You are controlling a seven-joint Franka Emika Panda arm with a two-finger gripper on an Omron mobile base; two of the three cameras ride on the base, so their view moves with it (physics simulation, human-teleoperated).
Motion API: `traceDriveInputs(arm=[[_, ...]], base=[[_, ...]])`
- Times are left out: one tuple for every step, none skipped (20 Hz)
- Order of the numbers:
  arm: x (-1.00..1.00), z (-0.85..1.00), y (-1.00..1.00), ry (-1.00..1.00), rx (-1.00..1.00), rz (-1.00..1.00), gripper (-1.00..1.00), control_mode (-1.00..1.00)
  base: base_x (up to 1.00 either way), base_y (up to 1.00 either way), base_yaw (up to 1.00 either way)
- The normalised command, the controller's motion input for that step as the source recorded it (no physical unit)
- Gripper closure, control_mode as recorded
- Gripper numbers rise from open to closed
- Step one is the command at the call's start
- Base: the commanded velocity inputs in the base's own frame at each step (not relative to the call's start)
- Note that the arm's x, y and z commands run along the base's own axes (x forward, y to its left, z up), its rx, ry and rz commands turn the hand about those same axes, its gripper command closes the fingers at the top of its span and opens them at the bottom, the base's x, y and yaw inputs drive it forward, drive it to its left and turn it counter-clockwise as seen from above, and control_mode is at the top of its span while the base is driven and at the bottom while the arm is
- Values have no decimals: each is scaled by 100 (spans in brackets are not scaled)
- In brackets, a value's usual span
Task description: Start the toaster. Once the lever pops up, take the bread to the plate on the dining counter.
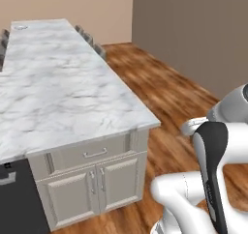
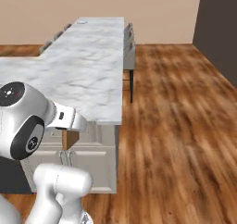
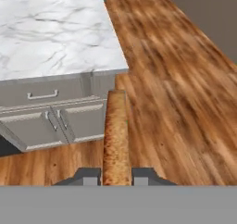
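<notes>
While the base sits off the corner of the marble table (image 1: 63,88), the gripper (image 3: 116,176) is clenched on the bread (image 3: 115,135), with the slice standing on edge between the 2 fingertips and sticking out ahead of the hand over the wooden floor (image 3: 176,79). From the right base view the bread (image 2: 70,139) pokes out just below the wrist, beside the cabinet front.

Biggest worry, I'd guess: it's a thin edge-on pinch, so a fast swing or a bump could twist the slice loose and drop it on the floor. The table corner (image 3: 121,70) is right next to the bread's path, and clipping it would do exactly that.

What looks like the plate (image 1: 20,27) sits way off at the far end of the table, too small to be sure. The chairs (image 1: 92,42) line the floor side there, so driving close along that edge could snag the base. Drawers and doors (image 1: 94,172) are shut.
</notes>
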Motion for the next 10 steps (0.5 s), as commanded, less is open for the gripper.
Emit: traceDriveInputs(arm=[[0, 0, 0, 0, 0, 0, 100, 100], [0, 0, 0, 0, 0, 0, 100, 100], [0, 0, 0, 0, 0, 0, 100, 100], [0, 0, 0, 0, 0, 0, 100, 100], [0, 0, 0, 0, 0, 0, 100, 100], [0, 0, 0, 0, 0, 0, 100, 100], [0, 0, 0, 0, 0, 0, 100, 100], [0, 0, 0, 0, 0, 0, 100, 100], [0, 0, 0, 0, 0, 0, 100, 100], [0, 0, 0, 0, 0, 0, 100, 100]], base=[[61, -100, 19], [61, -100, 19], [61, -100, 19], [63, -100, 19], [63, -100, 20], [63, -100, 21], [71, -100, 23], [84, -100, 24], [81, -100, 24], [75, -100, 23]])
